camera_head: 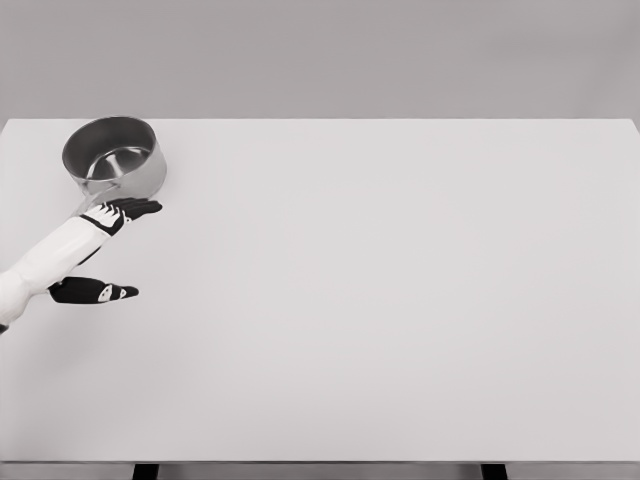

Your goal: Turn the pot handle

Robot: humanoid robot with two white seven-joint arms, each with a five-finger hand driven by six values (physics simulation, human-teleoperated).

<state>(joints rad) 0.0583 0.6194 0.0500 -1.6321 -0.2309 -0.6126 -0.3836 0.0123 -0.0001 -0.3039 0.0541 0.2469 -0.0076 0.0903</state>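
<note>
Pot [112, 158] of bare steel stands upright just beyond the fingertips of the left hand [130, 210], at the far left corner of the white table [400, 300]; its open mouth shows a shiny inner floor; its handle [91, 201] is a short grey strip running from the near wall down towards the wrist, where the hand covers its end; the left hand's fingers [146, 207] lie stretched out and pressed together, pointing to the robot's right along the pot's near base, wrapped around nothing; whether they touch the wall or the handle cannot be told; the white forearm [55, 255] slants in from the lower left edge behind them; nearer than these fingers, partly under that forearm, the same hand's thumb lies low over the table, black with small white marks too small to read, also straight, pointing right; two dark table legs [146, 470] show at the near edge.
</note>
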